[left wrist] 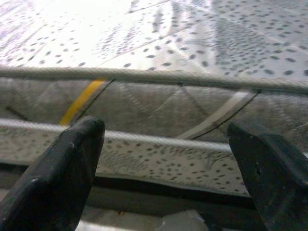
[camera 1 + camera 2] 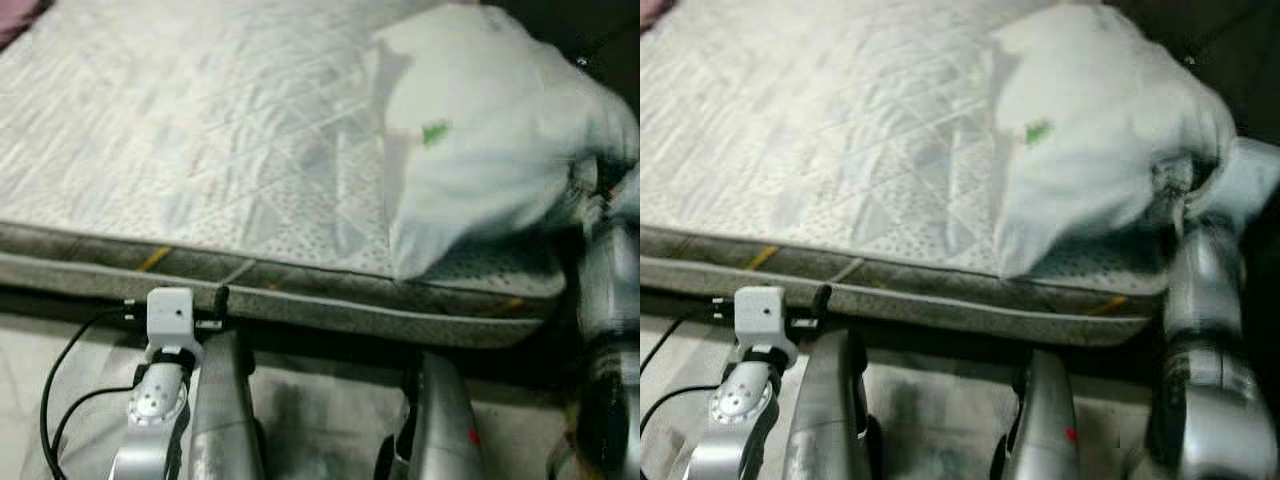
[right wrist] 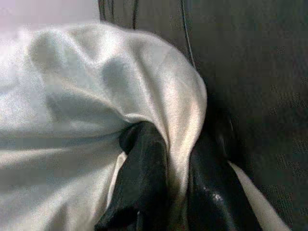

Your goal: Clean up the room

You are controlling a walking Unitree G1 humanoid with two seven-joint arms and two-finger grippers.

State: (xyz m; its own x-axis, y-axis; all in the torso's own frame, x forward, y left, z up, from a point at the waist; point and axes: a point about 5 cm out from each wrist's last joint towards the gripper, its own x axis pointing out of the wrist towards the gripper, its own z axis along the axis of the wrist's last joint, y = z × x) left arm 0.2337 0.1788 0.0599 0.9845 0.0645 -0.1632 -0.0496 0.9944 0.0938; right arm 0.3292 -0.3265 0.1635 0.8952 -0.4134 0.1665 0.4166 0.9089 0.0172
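From the head, a bare quilted mattress (image 2: 200, 150) spans the scene, its grey piped edge toward the robot. A white pillow (image 2: 480, 140) with a small green mark lies on the mattress's right-hand part, near the front edge and reaching toward the right side. The right gripper (image 2: 1188, 185) meets the pillow's right end, where its silver arm rises beside the mattress corner. The left arm hangs low in front of the mattress edge, apart from it.

In the left wrist picture, the left gripper (image 1: 168, 159) faces the mattress side panel with its yellow and white stripes; its two black fingers (image 1: 57, 178) stand wide apart with nothing between them.

In the right wrist picture, the right gripper's fingers (image 3: 144, 178) are pinched on a fold of the pillow's shiny white cloth, which bulges up over them against a dark background
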